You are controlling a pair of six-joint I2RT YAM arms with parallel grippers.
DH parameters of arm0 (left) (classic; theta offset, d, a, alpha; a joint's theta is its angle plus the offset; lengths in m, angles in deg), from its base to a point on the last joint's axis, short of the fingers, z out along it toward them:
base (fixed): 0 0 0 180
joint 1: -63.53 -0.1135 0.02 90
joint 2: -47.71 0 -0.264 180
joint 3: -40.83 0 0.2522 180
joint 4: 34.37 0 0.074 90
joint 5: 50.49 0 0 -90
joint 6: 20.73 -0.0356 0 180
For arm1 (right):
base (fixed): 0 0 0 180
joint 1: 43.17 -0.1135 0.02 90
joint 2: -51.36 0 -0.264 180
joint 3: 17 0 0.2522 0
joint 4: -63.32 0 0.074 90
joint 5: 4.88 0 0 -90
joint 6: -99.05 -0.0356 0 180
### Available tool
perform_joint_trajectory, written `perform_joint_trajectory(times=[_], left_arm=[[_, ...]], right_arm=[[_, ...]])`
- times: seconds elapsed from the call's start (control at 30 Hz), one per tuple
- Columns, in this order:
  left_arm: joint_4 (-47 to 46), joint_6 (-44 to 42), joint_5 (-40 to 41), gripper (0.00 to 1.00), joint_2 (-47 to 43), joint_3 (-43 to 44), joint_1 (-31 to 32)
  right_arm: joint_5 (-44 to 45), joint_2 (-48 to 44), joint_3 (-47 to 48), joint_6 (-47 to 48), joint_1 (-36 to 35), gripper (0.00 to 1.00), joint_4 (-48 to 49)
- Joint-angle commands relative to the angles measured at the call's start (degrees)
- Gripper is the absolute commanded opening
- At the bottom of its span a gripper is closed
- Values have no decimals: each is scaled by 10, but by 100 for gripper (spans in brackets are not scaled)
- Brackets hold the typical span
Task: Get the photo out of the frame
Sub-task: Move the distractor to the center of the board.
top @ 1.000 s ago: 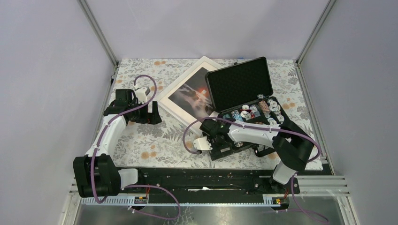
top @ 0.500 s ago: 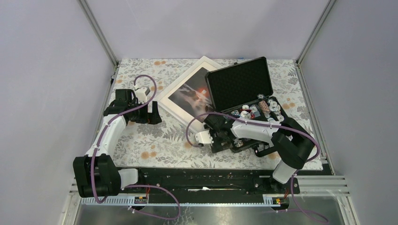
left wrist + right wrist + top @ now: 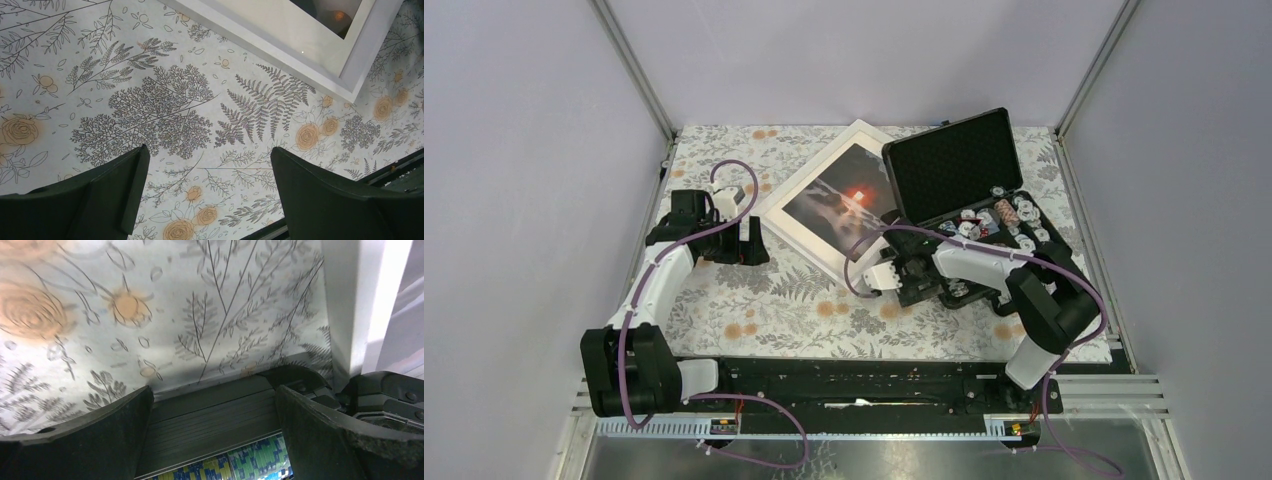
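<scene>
The frame (image 3: 802, 245) lies face up and askew at the table's centre, its thin white border round a cream mat. The photo (image 3: 842, 198), dark rocks with a glowing orange sun, sits inside it. My left gripper (image 3: 754, 245) is open and empty just left of the frame's left corner. In the left wrist view the frame's corner (image 3: 350, 75) lies beyond the gripper (image 3: 210, 170). My right gripper (image 3: 916, 284) is open against the black case's near-left wall (image 3: 210, 415). In the right wrist view the gripper (image 3: 212, 410) holds nothing.
The open black foam-lined case (image 3: 959, 165) stands right of the frame, its tray full of poker chips (image 3: 999, 215). Chips (image 3: 250, 462) and the frame's white edge (image 3: 360, 305) show in the right wrist view. A floral cloth (image 3: 754, 310) covers the table.
The right arm has swung up and right, and the black case has slid right and back with it, uncovering more of the frame and photo. The left arm has not moved.
</scene>
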Motion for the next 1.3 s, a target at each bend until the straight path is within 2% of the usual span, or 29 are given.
perform_joint_trajectory(times=[0.0,0.2,0.63,0.83,1.03,1.27], left_arm=[[-9,-1,-22,99,3,22,-4],[-9,-4,-26,99,4,21,-4],[-9,-12,-24,99,0,16,-4],[-15,-28,-15,99,6,21,-3],[-29,-85,17,99,71,88,8],[-17,-153,76,99,269,284,37]], right_arm=[[84,18,-19,59,52,99,-40],[80,45,19,76,109,99,-22],[74,173,191,56,193,99,5],[39,173,229,33,213,99,5],[-69,140,296,-107,213,100,-35],[-187,70,325,-327,213,100,-52]])
